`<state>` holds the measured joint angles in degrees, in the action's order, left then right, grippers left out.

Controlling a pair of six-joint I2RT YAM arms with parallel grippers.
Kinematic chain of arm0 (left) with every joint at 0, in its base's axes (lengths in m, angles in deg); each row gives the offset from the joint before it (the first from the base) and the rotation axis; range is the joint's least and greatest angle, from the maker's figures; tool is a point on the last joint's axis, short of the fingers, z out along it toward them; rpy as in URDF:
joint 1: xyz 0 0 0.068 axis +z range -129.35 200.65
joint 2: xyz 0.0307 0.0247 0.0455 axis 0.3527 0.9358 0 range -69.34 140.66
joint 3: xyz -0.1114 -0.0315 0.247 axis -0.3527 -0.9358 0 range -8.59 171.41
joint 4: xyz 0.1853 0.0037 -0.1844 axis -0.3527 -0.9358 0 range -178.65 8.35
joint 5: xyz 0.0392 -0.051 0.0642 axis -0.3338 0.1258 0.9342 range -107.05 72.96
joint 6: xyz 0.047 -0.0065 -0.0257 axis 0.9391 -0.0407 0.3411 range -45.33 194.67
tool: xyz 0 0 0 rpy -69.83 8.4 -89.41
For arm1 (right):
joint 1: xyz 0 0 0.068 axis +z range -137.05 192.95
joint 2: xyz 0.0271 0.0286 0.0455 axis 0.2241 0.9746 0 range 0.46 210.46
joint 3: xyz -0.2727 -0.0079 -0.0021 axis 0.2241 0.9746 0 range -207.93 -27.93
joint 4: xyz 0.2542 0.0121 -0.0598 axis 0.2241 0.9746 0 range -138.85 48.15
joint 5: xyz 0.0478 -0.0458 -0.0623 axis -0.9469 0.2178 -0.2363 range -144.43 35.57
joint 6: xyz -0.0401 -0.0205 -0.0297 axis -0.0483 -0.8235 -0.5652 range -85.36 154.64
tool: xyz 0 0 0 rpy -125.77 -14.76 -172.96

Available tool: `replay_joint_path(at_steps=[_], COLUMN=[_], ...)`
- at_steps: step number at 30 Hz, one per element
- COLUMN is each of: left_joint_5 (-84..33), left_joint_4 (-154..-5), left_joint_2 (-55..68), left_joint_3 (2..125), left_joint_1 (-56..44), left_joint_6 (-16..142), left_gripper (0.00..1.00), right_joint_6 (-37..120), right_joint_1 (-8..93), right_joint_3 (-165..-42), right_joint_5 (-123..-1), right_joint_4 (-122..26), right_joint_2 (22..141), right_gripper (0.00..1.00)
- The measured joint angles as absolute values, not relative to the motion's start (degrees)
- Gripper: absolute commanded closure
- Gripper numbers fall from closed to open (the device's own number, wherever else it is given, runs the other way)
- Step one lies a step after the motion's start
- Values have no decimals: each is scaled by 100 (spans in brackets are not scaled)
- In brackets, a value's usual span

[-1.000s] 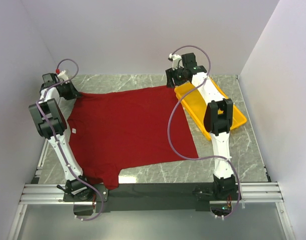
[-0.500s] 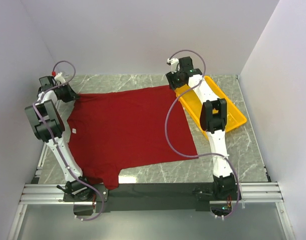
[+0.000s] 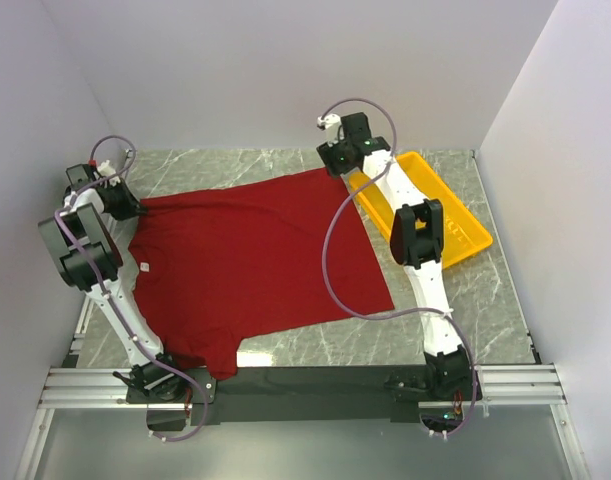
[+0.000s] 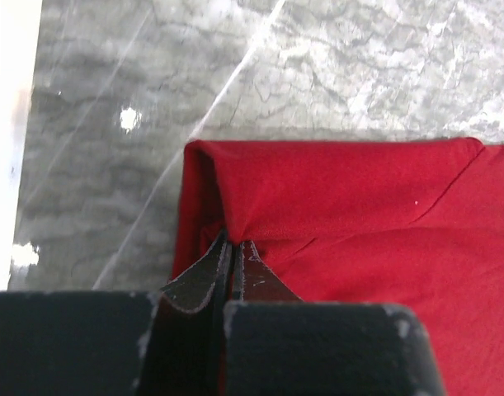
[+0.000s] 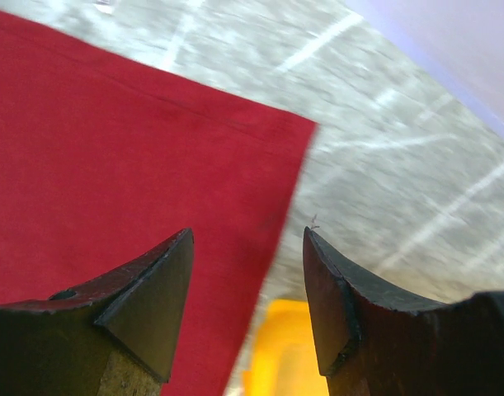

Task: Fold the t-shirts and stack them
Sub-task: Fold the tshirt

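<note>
A wide dark red t-shirt (image 3: 250,255) is lying spread flat on a grey marble table (image 3: 335,342), its small white neck label showing near the left edge. The left gripper (image 4: 233,252) is clamping a raised fold of the shirt's far-left corner. The right gripper (image 5: 247,233), fingers parted and gripping nothing, is hovering over the shirt's far-right corner. A yellow tray (image 3: 465,225) is sitting just right of the shirt, partly hidden under the right arm.
</note>
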<state>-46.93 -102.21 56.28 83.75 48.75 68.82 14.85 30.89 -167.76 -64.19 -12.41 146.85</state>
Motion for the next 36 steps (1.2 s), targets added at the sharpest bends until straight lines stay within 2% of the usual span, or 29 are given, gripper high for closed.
replay_joint_path(at_steps=[5, 16, 32, 36], left_joint_5=[-4663, -4798, -4119, -3828], left_joint_4=[-10380, -10573, -10488, -10409], left_joint_2=[5449, 4466, 1736, 955], left_joint_3=[8252, 6958, 5295, 4810], left_joint_1=[4897, 4903, 4916, 4997], left_joint_6=[6882, 6592, 5792, 5562], left_gripper=[99, 99, 99, 99], right_joint_6=[1468, 972, 270, 169], right_joint_1=[3283, 3305, 3307, 3305], right_joint_3=[-17026, -17120, -17117, -17056], right_joint_5=[-6303, -5853, -6030, -6270], right_joint_4=[-1260, -1479, -1555, -1545], right_joint_2=[14785, 15010, 15174, 15174], right_gripper=[38, 37, 35, 29])
